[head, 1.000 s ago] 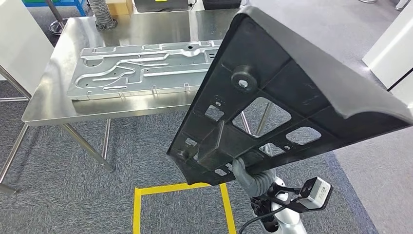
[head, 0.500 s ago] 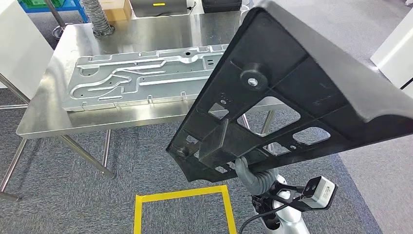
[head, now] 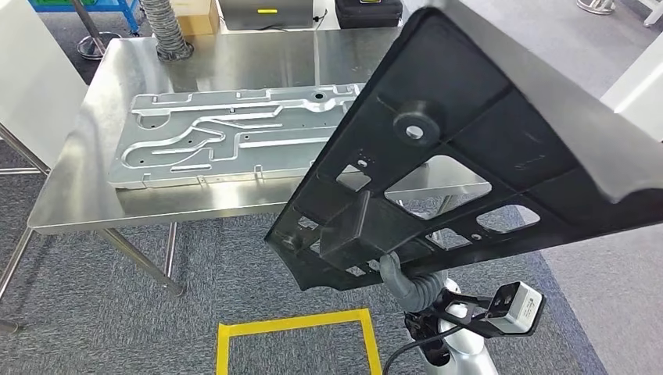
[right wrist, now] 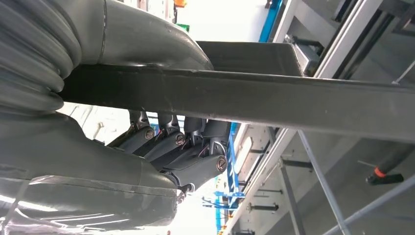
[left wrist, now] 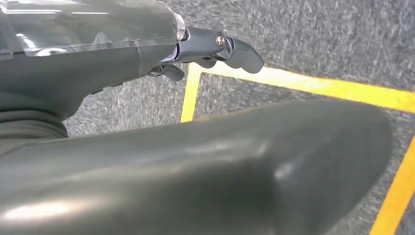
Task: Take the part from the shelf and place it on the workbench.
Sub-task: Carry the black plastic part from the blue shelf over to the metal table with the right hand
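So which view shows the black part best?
The head view: the black part shows nearly whole, ribbed underside up, the right hand gripping its lower edge. The right wrist view shows one edge clamped by fingers.

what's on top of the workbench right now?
A stamped silver metal panel lies flat on the steel workbench. The black part, held up by the right hand, covers the bench's right end.
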Robot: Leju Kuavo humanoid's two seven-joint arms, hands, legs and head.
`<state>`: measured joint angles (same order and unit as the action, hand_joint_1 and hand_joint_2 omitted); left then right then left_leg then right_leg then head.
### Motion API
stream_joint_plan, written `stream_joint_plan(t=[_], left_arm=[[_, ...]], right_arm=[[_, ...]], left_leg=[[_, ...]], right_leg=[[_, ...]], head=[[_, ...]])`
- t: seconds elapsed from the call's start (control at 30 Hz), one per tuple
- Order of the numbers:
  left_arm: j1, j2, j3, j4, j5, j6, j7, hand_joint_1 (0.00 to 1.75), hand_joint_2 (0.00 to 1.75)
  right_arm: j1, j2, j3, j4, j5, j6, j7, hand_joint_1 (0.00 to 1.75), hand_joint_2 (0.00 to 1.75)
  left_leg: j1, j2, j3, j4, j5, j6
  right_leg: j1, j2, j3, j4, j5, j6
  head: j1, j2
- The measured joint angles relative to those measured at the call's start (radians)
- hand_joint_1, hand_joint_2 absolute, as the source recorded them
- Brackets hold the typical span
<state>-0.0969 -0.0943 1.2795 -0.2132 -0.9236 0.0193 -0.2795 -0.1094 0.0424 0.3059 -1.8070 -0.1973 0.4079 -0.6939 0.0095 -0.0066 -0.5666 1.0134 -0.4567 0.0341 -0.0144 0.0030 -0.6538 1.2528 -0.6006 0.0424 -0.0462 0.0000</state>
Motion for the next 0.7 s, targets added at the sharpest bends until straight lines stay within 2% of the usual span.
stream_joint_plan(t=[0.03,0.07,0.1,0.17,0.2,0.23,0.27,0.33,0.37,0.4,0.43,0.5,0.53,0.57,0.6,0.67,0.7], left_arm=[[0.000,0.000,0.000,0.000,-0.001,0.000,0.000,0.00,0.00],[0.001,0.000,0.000,0.000,-0.001,0.000,0.001,0.00,0.00],[0.001,0.000,0.000,0.000,-0.002,0.000,0.002,0.00,0.00],[0.001,-0.002,0.000,0.000,-0.004,0.000,0.003,0.00,0.00],[0.000,-0.003,0.000,0.001,-0.005,0.000,0.003,0.00,0.00],[-0.001,-0.004,0.000,0.001,-0.006,0.001,0.004,0.00,0.00],[-0.001,-0.005,0.000,0.001,-0.007,0.001,0.005,0.00,0.00],[-0.003,-0.004,-0.001,0.001,-0.008,0.000,0.006,0.00,0.00],[-0.003,-0.003,-0.001,0.001,-0.008,0.000,0.005,0.00,0.00],[-0.004,-0.002,-0.001,0.001,-0.009,0.000,0.005,0.00,0.00],[-0.006,-0.002,-0.001,0.001,-0.009,0.000,0.005,0.00,0.00],[-0.005,-0.001,-0.001,0.001,-0.008,0.001,0.004,0.00,0.00],[-0.003,-0.001,-0.001,0.001,-0.008,0.002,0.004,0.00,0.00],[-0.001,0.000,-0.001,0.001,-0.007,0.003,0.004,0.00,0.00],[0.000,0.001,-0.001,0.001,-0.007,0.004,0.004,0.00,0.00],[0.002,0.002,-0.001,0.001,-0.007,0.005,0.002,0.00,0.00],[0.002,0.003,-0.001,0.001,-0.007,0.005,0.000,0.00,0.00]], right_arm=[[0.000,-0.001,0.000,0.000,-0.002,-0.002,0.000,1.52,1.75],[0.000,-0.002,0.000,0.000,-0.005,-0.005,0.000,1.52,1.75],[-0.001,-0.002,-0.001,0.000,-0.011,-0.009,0.001,1.52,1.75],[-0.006,-0.003,-0.005,-0.003,-0.025,-0.016,0.004,1.52,1.75],[-0.010,-0.003,-0.008,-0.006,-0.033,-0.018,0.008,1.52,1.75],[-0.013,-0.003,-0.011,-0.010,-0.038,-0.019,0.012,1.52,1.75],[-0.014,-0.003,-0.014,-0.014,-0.042,-0.021,0.016,1.52,1.75],[-0.016,-0.003,-0.021,-0.023,-0.047,-0.024,0.021,1.52,1.75],[-0.016,-0.003,-0.024,-0.026,-0.048,-0.024,0.023,1.52,1.75],[-0.016,-0.003,-0.026,-0.029,-0.050,-0.024,0.023,1.52,1.75],[-0.015,-0.003,-0.027,-0.031,-0.050,-0.023,0.023,1.52,1.75],[-0.010,-0.003,-0.028,-0.032,-0.051,-0.018,0.023,1.52,1.75],[-0.006,-0.003,-0.029,-0.032,-0.051,-0.015,0.021,1.52,1.75],[-0.003,-0.003,-0.029,-0.031,-0.051,-0.013,0.020,1.52,1.75],[-0.001,-0.003,-0.030,-0.031,-0.051,-0.011,0.018,1.52,1.75],[0.000,-0.003,-0.032,-0.029,-0.051,-0.010,0.014,1.52,1.75],[-0.002,-0.003,-0.036,-0.027,-0.050,-0.013,0.012,1.52,1.75]], left_leg=[[-0.004,-0.001,0.007,0.000,-0.006,0.002],[-0.007,-0.001,0.015,0.000,-0.013,0.004],[-0.012,-0.002,0.026,0.000,-0.021,0.005],[-0.018,-0.003,0.050,-0.001,-0.037,0.004],[-0.019,-0.004,0.057,-0.003,-0.044,0.002],[-0.019,-0.004,0.060,-0.006,-0.049,-0.002],[-0.018,-0.003,0.062,-0.004,-0.050,-0.007],[-0.019,-0.001,0.068,0.003,-0.049,-0.018],[-0.020,0.000,0.066,0.023,-0.049,-0.023],[-0.020,0.000,0.050,0.058,-0.056,-0.027],[-0.017,0.000,0.019,0.112,-0.071,-0.032],[-0.008,0.000,-0.060,0.231,-0.120,-0.045],[-0.002,0.001,-0.091,0.262,-0.137,-0.052],[0.002,0.001,-0.106,0.263,-0.136,-0.056],[0.006,0.001,-0.106,0.230,-0.110,-0.060],[0.013,0.003,-0.071,0.099,-0.015,-0.065],[0.014,0.004,-0.056,0.045,0.012,-0.063]], right_leg=[[0.001,0.000,-0.034,0.035,-0.002,-0.002],[0.003,0.000,-0.050,0.035,0.014,-0.007],[0.007,0.000,-0.045,-0.006,0.052,-0.016],[0.020,-0.001,-0.009,-0.137,0.144,-0.041],[0.027,-0.001,0.007,-0.192,0.169,-0.053],[0.033,-0.001,0.015,-0.222,0.181,-0.062],[0.036,-0.001,0.018,-0.233,0.180,-0.066],[0.032,-0.001,0.036,-0.251,0.187,-0.071],[0.027,-0.002,0.048,-0.260,0.187,-0.072],[0.022,-0.002,0.062,-0.267,0.185,-0.073],[0.019,-0.003,0.072,-0.272,0.181,-0.074],[0.016,-0.004,0.086,-0.274,0.169,-0.074],[0.015,-0.003,0.093,-0.274,0.161,-0.071],[0.012,-0.001,0.101,-0.274,0.154,-0.068],[0.009,0.000,0.111,-0.273,0.145,-0.064],[0.004,0.001,0.133,-0.268,0.126,-0.052],[0.003,0.001,0.140,-0.265,0.117,-0.046]], head=[[0.000,0.000],[0.000,0.000],[0.000,0.000],[0.000,0.000],[0.000,0.000],[0.001,0.000],[0.001,0.000],[0.002,0.000],[0.001,0.000],[0.001,0.000],[0.001,0.000],[0.001,0.000],[0.001,0.000],[0.001,0.000],[0.001,0.000],[0.001,0.000],[0.001,0.000]])
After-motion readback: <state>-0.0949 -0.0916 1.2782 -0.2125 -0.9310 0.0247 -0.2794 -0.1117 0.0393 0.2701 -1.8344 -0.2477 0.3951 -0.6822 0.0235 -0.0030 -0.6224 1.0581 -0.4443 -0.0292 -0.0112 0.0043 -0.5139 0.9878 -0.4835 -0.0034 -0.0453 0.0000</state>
